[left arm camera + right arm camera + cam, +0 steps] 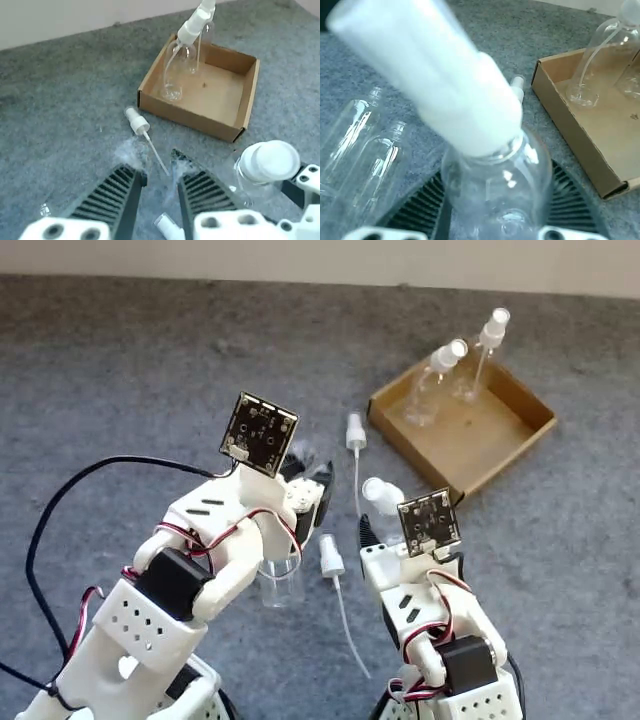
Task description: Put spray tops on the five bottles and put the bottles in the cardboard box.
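Grey felt covers the worktop [120,360], where my right claw [495,212] is clamped on a clear plastic bottle [385,508] already wearing its white spray top [420,75], so I judge this the boxing step. Next it needs lifting over the wall of the shallow brown cardboard box [485,445] and standing beside the two capped bottles [425,400]; whether my left claw [157,195] grips anything I cannot tell.

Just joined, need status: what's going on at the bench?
The right gripper is shut on a bottle with its spray top on, near the cardboard box. Two finished bottles stand in the box already. The left gripper is high over the table by a loose spray top; a second loose top lies nearby, and two bare bottles have no tops yet.
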You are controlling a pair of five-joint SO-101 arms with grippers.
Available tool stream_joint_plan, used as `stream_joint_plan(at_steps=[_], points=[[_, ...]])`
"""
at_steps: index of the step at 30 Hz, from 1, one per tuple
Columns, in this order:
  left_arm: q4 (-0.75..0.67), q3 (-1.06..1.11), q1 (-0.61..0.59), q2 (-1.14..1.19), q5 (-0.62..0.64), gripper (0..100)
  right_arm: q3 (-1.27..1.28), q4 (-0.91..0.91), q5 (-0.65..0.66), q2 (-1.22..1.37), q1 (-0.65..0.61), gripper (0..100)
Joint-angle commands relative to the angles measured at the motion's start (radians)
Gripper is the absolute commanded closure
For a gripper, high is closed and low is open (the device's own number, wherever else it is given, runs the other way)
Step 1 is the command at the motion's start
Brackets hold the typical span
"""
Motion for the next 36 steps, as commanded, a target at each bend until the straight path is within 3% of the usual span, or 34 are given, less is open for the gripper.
stream_joint_plan(at_steps=[1, 8, 20, 36], points=[[0.054, -0.059, 0.010, -0.005, 0.009, 96, -0.008, -0.027, -0.008, 0.001, 0.008, 80.6], [0.071, -0.067, 0.163, -0.005, 0.008, 96, -0.008, -0.027, -0.008, 0.001, 0.008, 80.6], [-0.101, -0.065, 0.219, -0.004, 0.009, 96, -0.007, -0.027, -0.008, 0.001, 0.007, 80.6], [-0.074, -0.065, 0.217, -0.004, 0.006, 96, 0.117, -0.142, -0.003, 0.001, 0.007, 80.6]])
